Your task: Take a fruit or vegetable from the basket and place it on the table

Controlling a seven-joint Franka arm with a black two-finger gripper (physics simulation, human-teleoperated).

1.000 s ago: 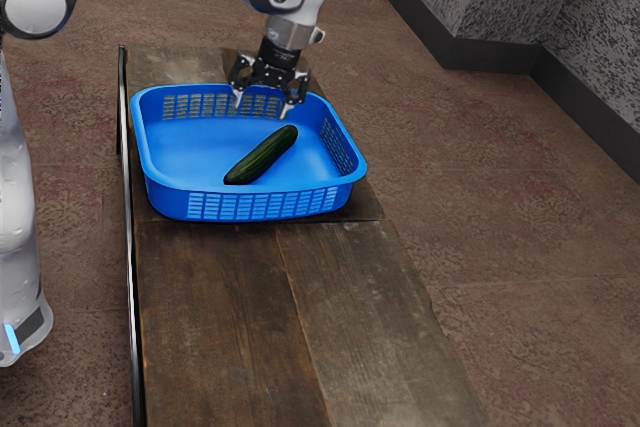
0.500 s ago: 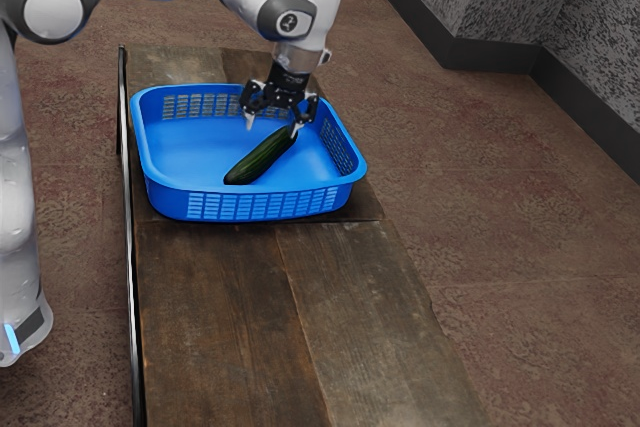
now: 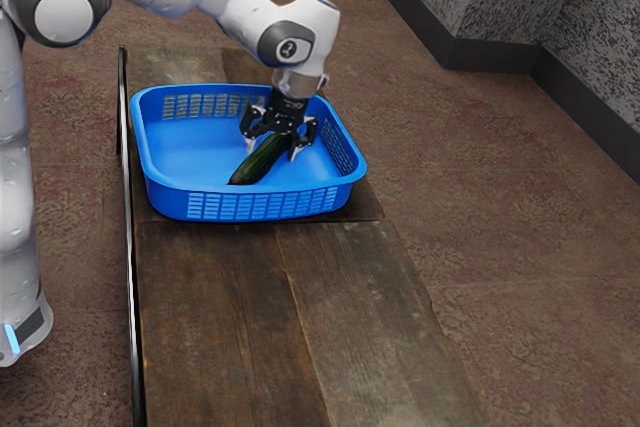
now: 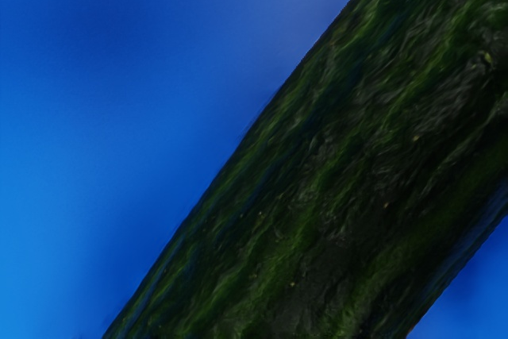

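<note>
Blue basket (image 3: 200, 189) around 1 cucumber (image 3: 258, 162)

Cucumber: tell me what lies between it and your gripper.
Nothing that I can see. The wrist view shows the cucumber uncovered, and in the exterior view my gripper is right at one end of it, fingers open.

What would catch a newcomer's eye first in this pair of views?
Probably the bright blue basket, standing on the dark wooden table toward its far end in the exterior view. Next, the dark green cucumber lying slantwise inside it, huge in the wrist view. Then the black claw, open over the cucumber's far end.
</note>
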